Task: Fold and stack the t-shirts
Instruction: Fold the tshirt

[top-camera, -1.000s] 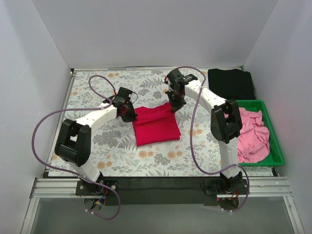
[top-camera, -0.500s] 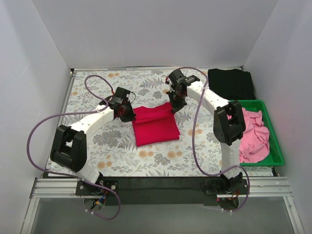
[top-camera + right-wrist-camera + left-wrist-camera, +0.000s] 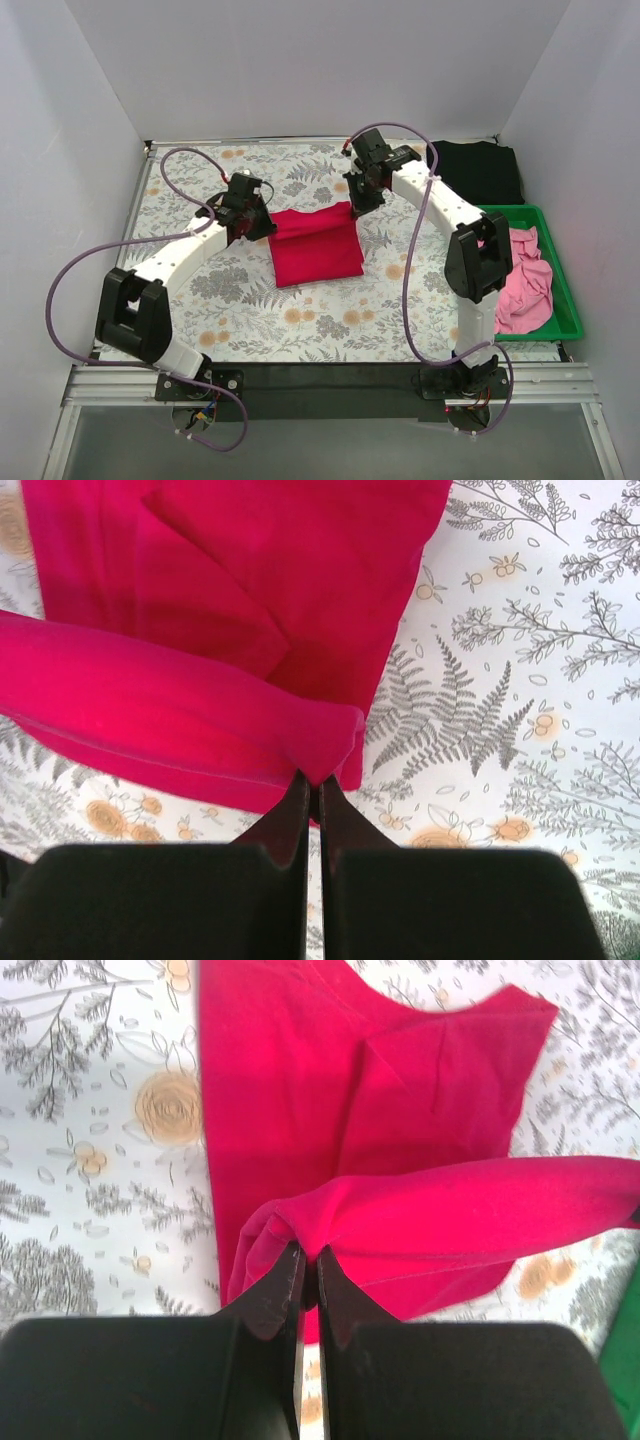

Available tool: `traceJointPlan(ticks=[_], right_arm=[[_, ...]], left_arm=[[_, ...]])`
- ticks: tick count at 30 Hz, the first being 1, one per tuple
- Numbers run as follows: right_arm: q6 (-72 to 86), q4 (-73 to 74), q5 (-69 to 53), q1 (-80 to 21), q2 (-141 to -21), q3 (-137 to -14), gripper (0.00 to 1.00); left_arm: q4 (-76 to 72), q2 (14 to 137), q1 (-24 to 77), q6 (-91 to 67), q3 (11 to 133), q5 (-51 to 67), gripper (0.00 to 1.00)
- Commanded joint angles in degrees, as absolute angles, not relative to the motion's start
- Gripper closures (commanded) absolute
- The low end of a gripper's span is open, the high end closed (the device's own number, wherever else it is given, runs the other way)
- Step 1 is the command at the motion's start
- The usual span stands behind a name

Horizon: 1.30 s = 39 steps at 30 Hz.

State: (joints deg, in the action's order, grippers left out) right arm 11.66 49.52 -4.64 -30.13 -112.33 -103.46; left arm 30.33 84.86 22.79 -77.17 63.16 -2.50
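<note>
The crimson t-shirt point(image 3: 315, 250) is held up by its far edge over the middle of the floral tablecloth point(image 3: 210, 290).
The left gripper point(image 3: 308, 1260) and right gripper point(image 3: 310, 785) are each pinched tight on a corner of that raised hem. Open cloth lies to the left and on the near side. To the right a green bin point(image 3: 515, 212) holds pink t-shirts point(image 3: 522, 285), with a folded black t-shirt point(image 3: 475, 172) behind it. White walls point(image 3: 320, 70) close three sides. Both arms reach forward, elbows outward and wrists tipped down.
</note>
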Motion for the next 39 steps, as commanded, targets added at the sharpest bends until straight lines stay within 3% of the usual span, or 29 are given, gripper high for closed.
traceJointPlan(ticks=[1, 11, 12, 13, 14, 15, 16, 19, 20, 23, 26, 27, 33, 37, 39], right_arm=[[11.16, 47.64, -2.38, -28.92, -116.62, -105.99, 0.99], [10.99, 41.93, -1.05, -27.25, -123.92, -107.40, 0.99], [10.99, 41.49, -1.05, -27.07, -124.19, -107.58, 0.96], [10.99, 41.40, -1.05, -27.07, -124.28, -107.75, 0.84], [11.07, 41.57, -1.23, -26.98, -124.28, -108.28, 0.80], [10.99, 41.49, -1.23, -26.90, -123.76, -108.37, 0.77], [10.99, 41.31, -1.23, -26.89, -123.23, -108.28, 0.71], [9.94, 39.65, -2.63, -26.89, -119.63, -106.09, 0.66], [9.41, 38.94, -4.12, -26.89, -117.10, -103.21, 0.65], [8.26, 33.34, -7.89, -26.90, -110.95, -96.70, 0.64], [7.39, 27.54, -14.29, -26.98, -106.89, -89.05, 0.64], [7.21, 26.73, -15.72, -26.98, -106.61, -87.03, 0.64], [5.98, 21.90, -23.63, -26.98, -109.68, -85.87, 0.64], [5.45, 20.04, -26.80, -26.81, -114.86, -89.64, 0.65], [5.62, 19.78, -28.21, -26.28, -119.16, -94.29, 0.65]], left_arm=[[24.27, 87.97, 21.71, -76.55, 63.81, -7.82, 1.00], [17.58, 97.99, 20.39, -75.23, 64.43, -10.64, 1.00], [17.06, 98.52, 20.30, -75.41, 64.16, -10.63, 1.00], [16.79, 99.13, 20.30, -75.41, 64.07, -10.90, 1.00], [16.70, 99.40, 20.22, -75.41, 63.99, -10.99, 0.98], [16.79, 99.40, 20.21, -75.32, 63.98, -11.07, 0.91], [16.79, 98.88, 20.21, -75.06, 63.90, -11.25, 0.77], [16.79, 96.25, 20.30, -73.74, 63.02, -11.34, 0.56], [16.79, 93.80, 20.22, -72.87, 62.58, -11.34, 0.44], [16.61, 88.09, 20.39, -71.55, 59.86, -9.85, 0.33], [15.74, 84.13, 20.92, -69.97, 56.44, -5.21, 0.33], [14.51, 83.68, 21.27, -69.44, 55.47, -4.14, 0.40], [9.15, 87.44, 22.32, -66.27, 52.82, 5.35, 0.59], [6.94, 96.12, 21.97, -64.16, 57.20, 2.20, 0.79], [6.94, 99.65, 20.75, -63.72, 62.54, 2.11, 0.81]])
